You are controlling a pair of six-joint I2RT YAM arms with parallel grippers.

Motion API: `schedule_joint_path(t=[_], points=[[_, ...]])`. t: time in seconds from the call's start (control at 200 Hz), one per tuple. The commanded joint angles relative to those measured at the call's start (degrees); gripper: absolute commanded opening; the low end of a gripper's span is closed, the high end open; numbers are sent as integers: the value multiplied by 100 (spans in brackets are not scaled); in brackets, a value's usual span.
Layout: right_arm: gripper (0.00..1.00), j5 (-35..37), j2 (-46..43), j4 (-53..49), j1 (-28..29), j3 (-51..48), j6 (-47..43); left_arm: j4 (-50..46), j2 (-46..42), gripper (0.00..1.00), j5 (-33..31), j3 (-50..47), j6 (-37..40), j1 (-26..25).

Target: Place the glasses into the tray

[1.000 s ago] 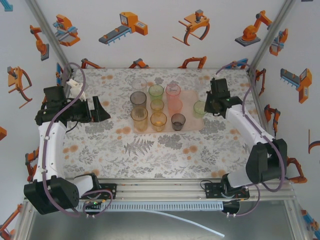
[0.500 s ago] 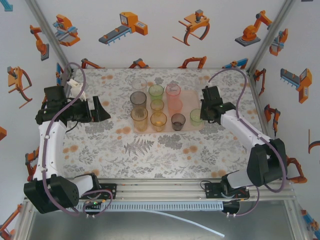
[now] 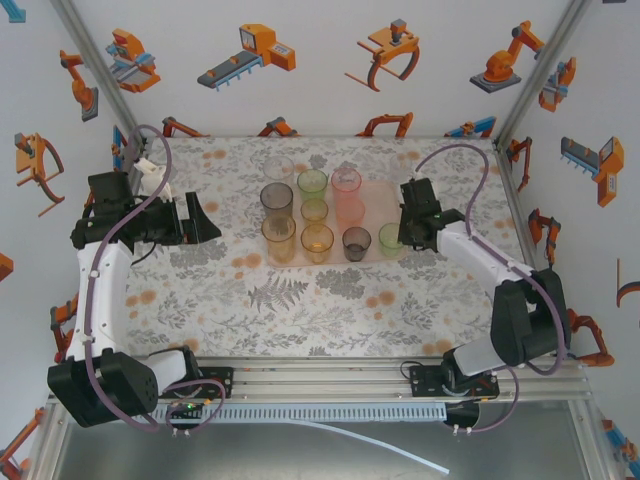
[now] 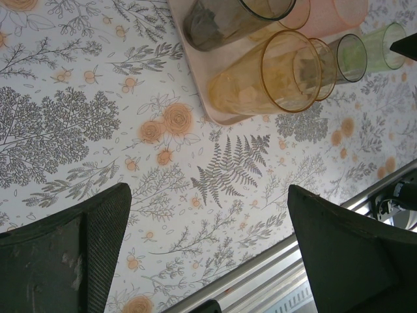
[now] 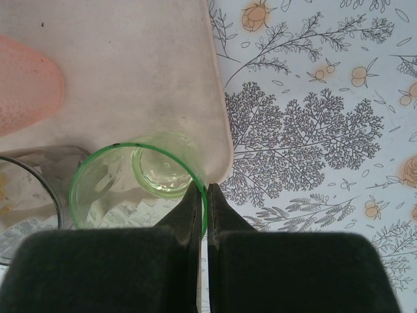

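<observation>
Nearly done, I judge: the right claw (image 5: 203, 194) pinches a small translucent green plastic tumbler (image 5: 156, 171) at five o'clock on the flat pale pink tray (image 5: 130, 72), unreleased; the left claw (image 4: 207, 195) gapes empty.

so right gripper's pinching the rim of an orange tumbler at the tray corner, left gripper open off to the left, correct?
Not orange: the tumbler in the right gripper is green. The right wrist view shows its rim pinched by that shut gripper at the tray corner. The left gripper is open, left of the tray, as you said.
</observation>
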Motion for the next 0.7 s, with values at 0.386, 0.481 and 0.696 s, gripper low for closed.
schedule_joint_path(t=[0.386, 0.481, 0.696], points=[[6, 71, 102, 304, 38, -228, 241, -16, -36, 97, 106, 108, 18, -40], [9, 81, 87, 281, 43, -220, 246, -12, -35, 97, 108, 107, 22, -40], [21, 82, 85, 208, 41, -172, 240, -10, -43, 97, 108, 105, 17, -40]])
